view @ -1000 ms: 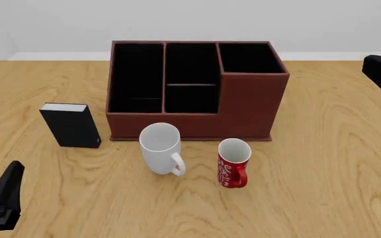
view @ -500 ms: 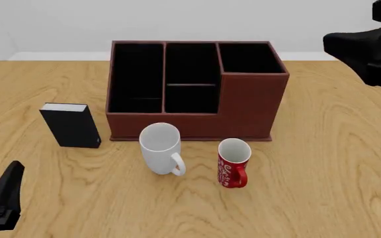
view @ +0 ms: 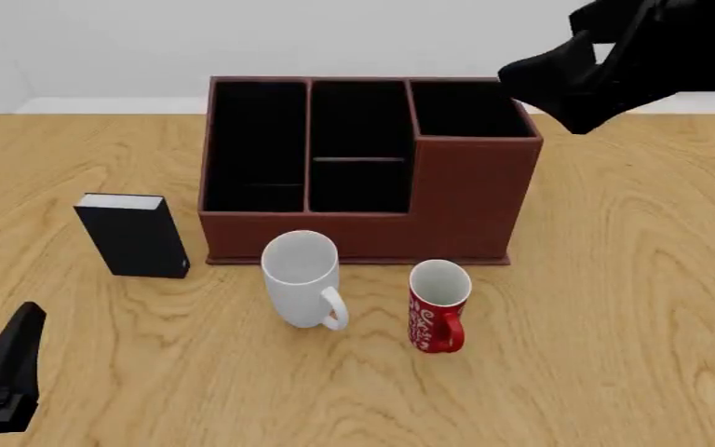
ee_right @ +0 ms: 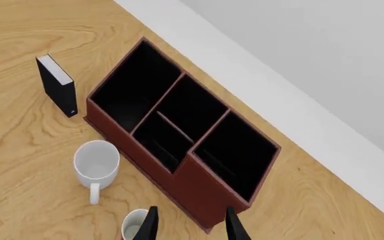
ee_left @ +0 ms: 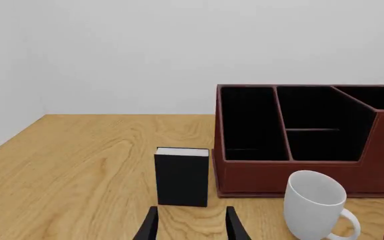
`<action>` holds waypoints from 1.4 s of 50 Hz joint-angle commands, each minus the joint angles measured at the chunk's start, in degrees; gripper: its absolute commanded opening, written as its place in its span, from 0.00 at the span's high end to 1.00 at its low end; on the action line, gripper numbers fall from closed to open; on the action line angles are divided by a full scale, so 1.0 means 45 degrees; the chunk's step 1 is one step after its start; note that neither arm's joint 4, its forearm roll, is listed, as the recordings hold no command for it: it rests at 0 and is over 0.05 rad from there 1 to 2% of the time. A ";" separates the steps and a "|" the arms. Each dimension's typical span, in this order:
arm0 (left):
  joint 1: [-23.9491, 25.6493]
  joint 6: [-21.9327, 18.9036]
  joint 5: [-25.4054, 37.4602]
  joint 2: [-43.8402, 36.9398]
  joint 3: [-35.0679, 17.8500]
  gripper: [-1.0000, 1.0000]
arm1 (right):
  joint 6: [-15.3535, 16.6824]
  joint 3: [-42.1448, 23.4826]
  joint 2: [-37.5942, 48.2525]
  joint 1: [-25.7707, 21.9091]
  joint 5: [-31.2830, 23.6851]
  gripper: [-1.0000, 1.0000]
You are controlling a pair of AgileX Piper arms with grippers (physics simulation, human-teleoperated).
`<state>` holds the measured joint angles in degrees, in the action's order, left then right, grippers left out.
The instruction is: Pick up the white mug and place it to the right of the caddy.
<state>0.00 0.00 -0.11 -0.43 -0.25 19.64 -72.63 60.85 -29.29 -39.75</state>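
Since the earlier frames, only the right arm has moved: it has swung in from the right edge of the front view and now hangs high over the far right corner of the caddy [view: 370,172]. Its body is cut off by the top edge, and the right fingers [ee_right: 189,222] appear there only as a dark mass. In the right wrist view, two finger tips show with a clear gap between them, holding nothing.

The white mug [view: 302,278] stands upright on the surface [view: 631,279], just in front of the caddy's front wall, handle toward the camera and to the right. A red mug [view: 438,304] stands near it on the right, apart from it; both wrist views cut this mug off.

A black box [view: 134,235] stands left of the caddy. The left fingers [ee_left: 190,225] are parted and empty, low at the near left corner, only partly in view.
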 commanded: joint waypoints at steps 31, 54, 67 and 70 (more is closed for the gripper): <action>0.0000 0.0000 0.0000 0.0000 0.0000 0.00 | -0.1014 -0.2121 0.3684 -0.1936 -0.1018 0.00; 0.0000 0.0000 0.0000 0.0000 0.0000 0.00 | -0.2211 -0.1082 0.4968 -0.3073 0.0198 0.00; 0.0000 0.0000 0.0000 0.0000 0.0000 0.00 | -0.2606 -0.0961 0.5552 -0.3542 0.0546 0.00; 0.0000 0.0000 0.0000 0.0000 0.0000 0.00 | -0.2678 -0.0913 0.5665 -0.3610 0.0606 0.00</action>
<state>0.00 0.00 -0.11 -0.43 -0.25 9.03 -77.68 84.43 -44.07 -38.43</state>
